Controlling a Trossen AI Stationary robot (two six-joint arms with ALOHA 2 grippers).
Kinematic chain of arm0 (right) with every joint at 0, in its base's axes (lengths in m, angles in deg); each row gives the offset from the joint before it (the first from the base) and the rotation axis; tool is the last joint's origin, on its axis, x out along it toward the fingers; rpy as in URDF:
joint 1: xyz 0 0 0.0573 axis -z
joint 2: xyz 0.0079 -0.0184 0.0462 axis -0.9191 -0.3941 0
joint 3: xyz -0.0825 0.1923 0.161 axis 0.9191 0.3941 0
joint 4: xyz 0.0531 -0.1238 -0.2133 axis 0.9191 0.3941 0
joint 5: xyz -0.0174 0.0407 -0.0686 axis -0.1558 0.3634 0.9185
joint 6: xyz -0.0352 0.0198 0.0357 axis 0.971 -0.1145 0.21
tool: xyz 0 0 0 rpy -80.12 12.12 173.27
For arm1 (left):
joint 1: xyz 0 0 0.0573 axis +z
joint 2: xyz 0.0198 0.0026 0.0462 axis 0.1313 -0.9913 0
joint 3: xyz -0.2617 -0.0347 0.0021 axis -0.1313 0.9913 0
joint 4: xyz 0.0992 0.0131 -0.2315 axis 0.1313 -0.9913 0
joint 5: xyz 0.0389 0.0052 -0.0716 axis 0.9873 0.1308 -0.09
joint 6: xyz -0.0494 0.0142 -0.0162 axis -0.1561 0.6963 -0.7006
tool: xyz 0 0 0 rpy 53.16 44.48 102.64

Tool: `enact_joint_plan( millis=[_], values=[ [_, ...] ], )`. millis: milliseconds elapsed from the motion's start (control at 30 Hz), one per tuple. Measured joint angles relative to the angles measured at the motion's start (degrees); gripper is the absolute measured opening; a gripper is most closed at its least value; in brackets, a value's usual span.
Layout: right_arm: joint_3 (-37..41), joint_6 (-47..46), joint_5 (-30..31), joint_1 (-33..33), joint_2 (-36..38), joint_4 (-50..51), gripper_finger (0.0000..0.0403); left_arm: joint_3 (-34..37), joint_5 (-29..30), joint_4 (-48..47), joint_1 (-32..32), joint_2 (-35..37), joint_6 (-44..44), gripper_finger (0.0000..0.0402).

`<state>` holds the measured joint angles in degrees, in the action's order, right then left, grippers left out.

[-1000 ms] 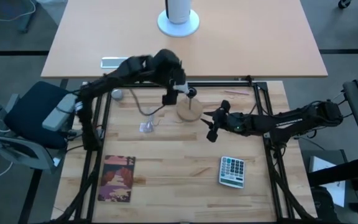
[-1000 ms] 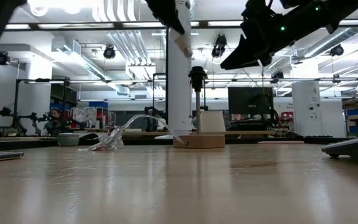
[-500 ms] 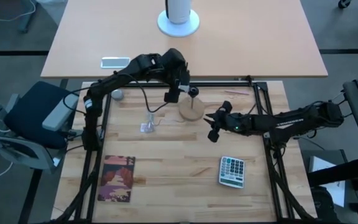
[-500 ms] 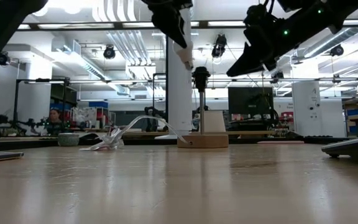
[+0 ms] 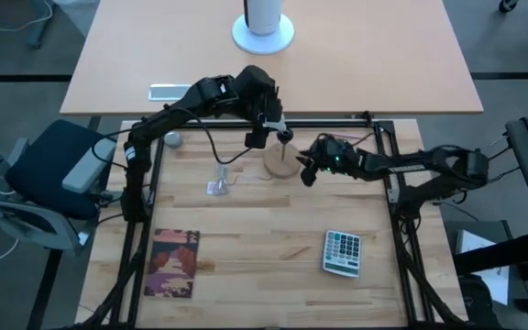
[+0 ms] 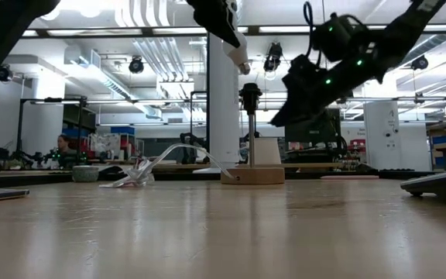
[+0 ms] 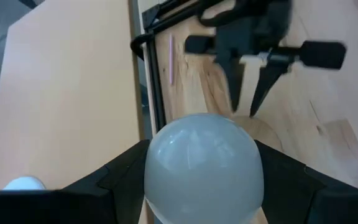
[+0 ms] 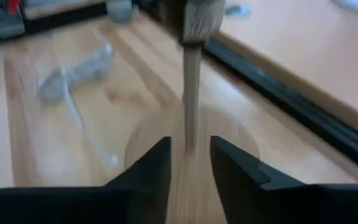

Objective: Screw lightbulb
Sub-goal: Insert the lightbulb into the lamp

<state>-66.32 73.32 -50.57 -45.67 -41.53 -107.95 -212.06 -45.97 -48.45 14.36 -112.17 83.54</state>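
Two dark robot arms meet over a wooden table (image 5: 246, 275), close to the middle of its far edge; there stands a small lamp stand: a round wooden base (image 5: 280, 163) with a thin upright post (image 6: 252, 139) topped by a dark socket (image 6: 250, 94); the socket is empty.

The left gripper (image 5: 259, 137) hangs just beside and above the socket, its jaws clamped on the lightbulb (image 7: 202, 167); the left wrist view shows the frosted white dome filling the space between the two dark fingers (image 7: 114, 180); the low view shows the bulb's narrow end (image 6: 241, 63) tilted down towards the socket but apart from it, up and to one side; the bulb is therefore in the air, not seated.

The right gripper (image 5: 308, 170) has its tips at the stand from the table's right side; in the right wrist view its jaws stand apart, one on each side of the post (image 8: 191, 93), with a gap showing on either side; it appears placed to steady the stand, not yet gripping.

Judged progress: the bulb is picked up and carried to the stand; aligning it over the socket, lowering it and turning it in all remain.

Elsewhere lie a crumpled clear wrapper (image 5: 216, 186), a calculator (image 5: 342, 253) towards the near right corner, and a booklet (image 5: 172, 263) towards the near left corner.
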Motion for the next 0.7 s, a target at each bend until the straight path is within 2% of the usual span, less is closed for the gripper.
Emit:
enact_joint_plan(
  millis=[200, 367, 567, 700],
  values=[
    [-0.1, 2.1, -6.2, 3.5, -9.2, -13.5, 0.0184, 1.6, 0.0, 0.5, 0.0, 0.0, 0.3, 0.0238],
    [-1.0, 3.5, -7.5, 3.7, -14.2, -22.2, 0.0219, 3.0, -0.1, 1.0, 0.0, 0.0, 0.6, 0.0238],
    [-5.3, 4.2, -7.3, 4.4, -18.6, -23.1, 0.0220, 3.3, -0.2, 1.7, 0.0, 0.0, 0.9, 0.0238],
    [-7.0, 4.5, -7.3, 4.4, -20.3, -23.0, 0.0186, 3.3, -0.3, 1.8, 0.0, 0.0, 1.0, 0.0238]
  ],
)
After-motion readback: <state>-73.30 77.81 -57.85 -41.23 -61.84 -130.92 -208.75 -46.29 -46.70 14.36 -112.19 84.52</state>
